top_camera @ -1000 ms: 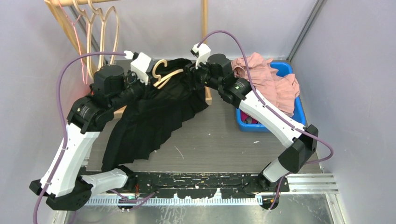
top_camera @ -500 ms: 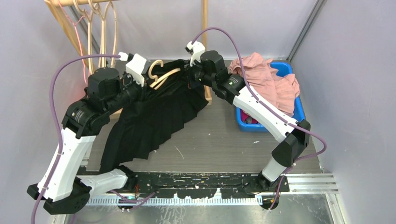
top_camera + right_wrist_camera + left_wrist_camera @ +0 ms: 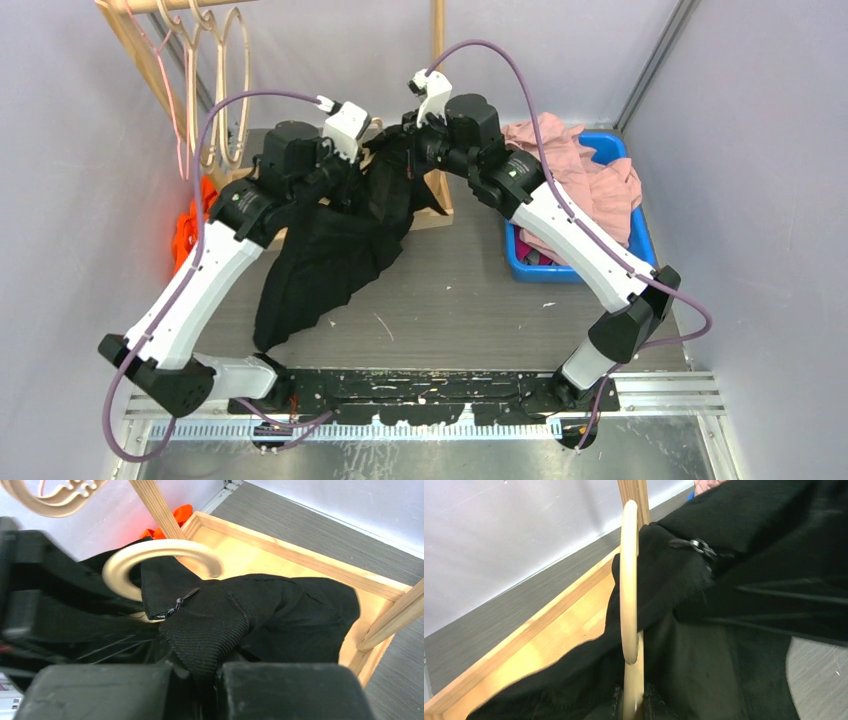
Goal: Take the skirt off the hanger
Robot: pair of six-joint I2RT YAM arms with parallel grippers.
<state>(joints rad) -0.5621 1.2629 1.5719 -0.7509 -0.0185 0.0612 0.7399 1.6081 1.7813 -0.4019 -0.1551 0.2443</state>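
- The black skirt [image 3: 340, 250] hangs between my two arms at the far middle; its waistband is bunched against the hook of the wooden hanger [image 3: 629, 580]; its hem trails on the worktop [image 3: 470, 300]
- Behind it I see the rack's wooden base [image 3: 300, 562]; the upright post [image 3: 437, 60] is just beside the skirt; empty hangers [image 3: 215, 80] hang far left; a blue bin [image 3: 530, 268] of pink clothes sits to the right
- My left pincer [image 3: 633, 711] is clamped on the hanger's stem; my right pincer [image 3: 207, 672] is pinched tight on a waistband fold
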